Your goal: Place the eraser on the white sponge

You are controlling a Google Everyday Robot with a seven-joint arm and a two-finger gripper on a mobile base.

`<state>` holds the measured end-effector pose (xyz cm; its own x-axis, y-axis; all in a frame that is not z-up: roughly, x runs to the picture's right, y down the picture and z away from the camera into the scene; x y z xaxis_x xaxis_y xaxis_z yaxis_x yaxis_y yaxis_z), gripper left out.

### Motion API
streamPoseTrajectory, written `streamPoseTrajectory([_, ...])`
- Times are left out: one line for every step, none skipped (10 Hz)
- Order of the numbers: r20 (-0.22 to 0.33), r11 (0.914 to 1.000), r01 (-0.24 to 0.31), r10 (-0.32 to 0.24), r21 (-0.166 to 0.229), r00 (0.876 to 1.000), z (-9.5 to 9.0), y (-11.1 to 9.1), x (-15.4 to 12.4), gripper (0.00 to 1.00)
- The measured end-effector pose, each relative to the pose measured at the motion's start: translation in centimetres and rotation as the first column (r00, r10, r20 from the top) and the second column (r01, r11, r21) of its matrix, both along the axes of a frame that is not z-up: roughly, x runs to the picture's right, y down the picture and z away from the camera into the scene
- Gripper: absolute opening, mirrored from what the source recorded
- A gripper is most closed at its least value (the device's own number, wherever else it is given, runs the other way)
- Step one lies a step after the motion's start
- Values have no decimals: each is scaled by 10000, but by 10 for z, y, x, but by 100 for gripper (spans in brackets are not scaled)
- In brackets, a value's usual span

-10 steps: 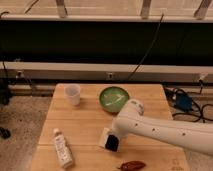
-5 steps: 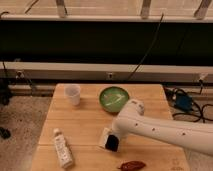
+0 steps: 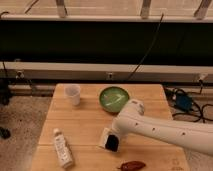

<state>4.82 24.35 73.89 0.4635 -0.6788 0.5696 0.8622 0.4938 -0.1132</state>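
- Wooden counter (image 3: 85, 125) below a dark wall, with a cup (image 3: 73, 94) and a green bowl (image 3: 114, 98) on the far side.
- Nothing has shifted this past second: the gripper (image 3: 112, 136) stays low at near centre.
- The eraser (image 3: 114, 143) is at its tip, overlapping the right edge of the white sponge (image 3: 105, 138).
- The arm hides the jaws, so I can't tell their state.
- This reads as the placing step, with release probably still to come.

Gripper (image 3: 111, 141) right of bottle (image 3: 62, 148), before bowl (image 3: 114, 98)
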Motion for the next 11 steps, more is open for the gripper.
streamPoseTrajectory([12,10000,3,-3,-6,10000,0,0,0,16])
streamPoseTrajectory([33,10000,6,-6,-12,10000,1,0,0,16])
streamPoseTrajectory([44,10000,8,-8,-22,10000,1,1,0,16])
streamPoseTrajectory([53,10000,3,-3,-26,10000,1,1,0,16])
streamPoseTrajectory([71,10000,9,-9,-35,10000,2,1,-1,16])
streamPoseTrajectory([82,10000,13,-13,-38,10000,2,1,-1,16])
streamPoseTrajectory([110,10000,14,-13,-58,9999,2,1,-1,16])
streamPoseTrajectory([119,10000,6,-6,-63,9999,2,1,0,16])
streamPoseTrajectory([138,10000,-1,2,-66,9999,3,1,-1,16])
streamPoseTrajectory([162,10000,1,0,-75,9999,3,2,-1,16])
streamPoseTrajectory([182,10000,2,-1,-87,9998,3,2,-1,16])
